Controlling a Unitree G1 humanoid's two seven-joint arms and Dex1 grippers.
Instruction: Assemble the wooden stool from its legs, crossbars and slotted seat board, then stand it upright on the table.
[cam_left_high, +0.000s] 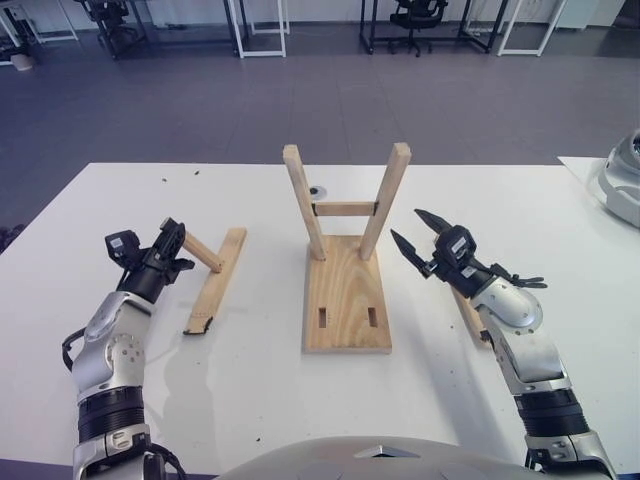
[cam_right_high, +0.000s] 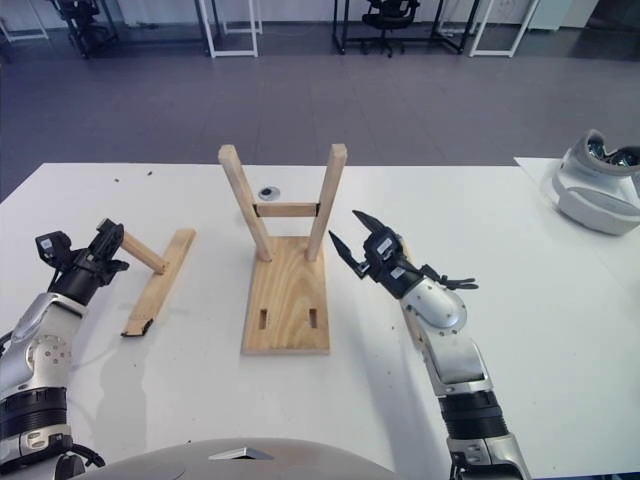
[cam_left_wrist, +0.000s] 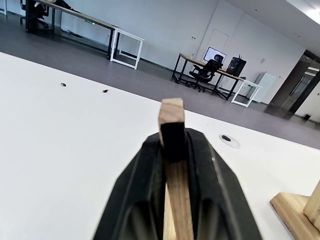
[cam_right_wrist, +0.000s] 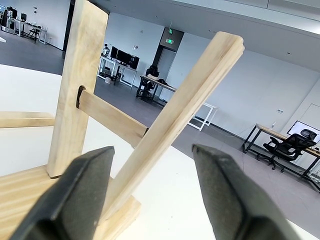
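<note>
The slotted seat board (cam_left_high: 347, 295) lies flat mid-table. Two legs (cam_left_high: 303, 200) (cam_left_high: 385, 200) stand in its far slots, joined by a crossbar (cam_left_high: 344, 209); the two near slots are empty. To the left lies a loose leg (cam_left_high: 217, 280) with a crossbar (cam_left_high: 203, 252) sticking out of it. My left gripper (cam_left_high: 178, 248) is shut on that crossbar's free end (cam_left_wrist: 172, 117). My right gripper (cam_left_high: 406, 225) hovers open just right of the standing right leg (cam_right_wrist: 170, 120). Another wooden piece (cam_left_high: 468, 315) lies partly hidden under my right forearm.
A white headset (cam_left_high: 622, 180) rests on a neighbouring table at the far right. A small round grommet (cam_left_high: 320, 190) sits in the tabletop behind the standing legs. Bare white table lies in front of the board and along the left side.
</note>
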